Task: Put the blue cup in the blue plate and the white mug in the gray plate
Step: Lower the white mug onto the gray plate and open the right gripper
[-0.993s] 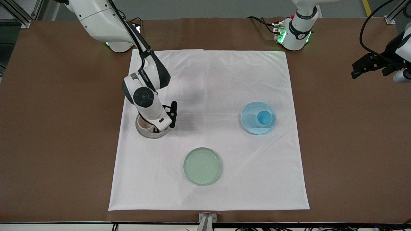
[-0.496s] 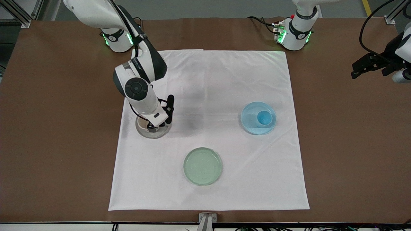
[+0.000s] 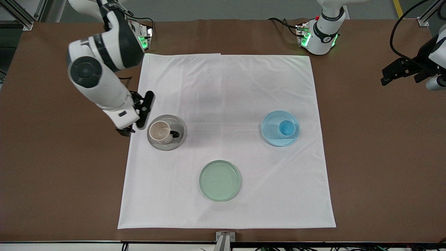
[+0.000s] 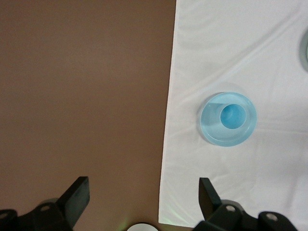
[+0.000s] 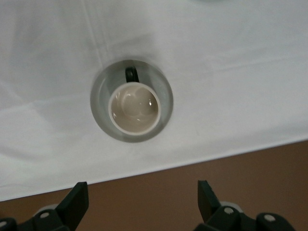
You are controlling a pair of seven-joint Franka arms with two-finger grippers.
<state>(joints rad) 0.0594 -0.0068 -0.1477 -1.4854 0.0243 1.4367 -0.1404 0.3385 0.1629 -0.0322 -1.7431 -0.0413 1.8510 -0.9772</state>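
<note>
The white mug [image 3: 161, 132] is sat upright in the gray plate [image 3: 178, 123], the blue cup [image 3: 286, 128] in the blue plate [image 3: 270, 129], and both the right gripper [image 5: 139, 204] and left gripper [image 4: 144, 202] are held spread wide, empty.

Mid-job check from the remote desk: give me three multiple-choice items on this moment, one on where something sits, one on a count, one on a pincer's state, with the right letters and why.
1. Where is the white mug?
A. in the gray plate
B. in the pale green plate
C. on the bare brown table

2. How many plates lie on the white cloth?
A. two
B. three
C. four

3. What state is the right pincer in?
A. shut on the mug
B. shut on nothing
C. open

Answers:
1 A: the mug stands upright inside the gray rim in the front and right wrist views.
2 B: gray, pale green and the blue plate, which holds the blue cup.
3 C: the right wrist view shows its fingers spread wide with nothing between them, over the cloth's edge beside the gray plate.
</note>
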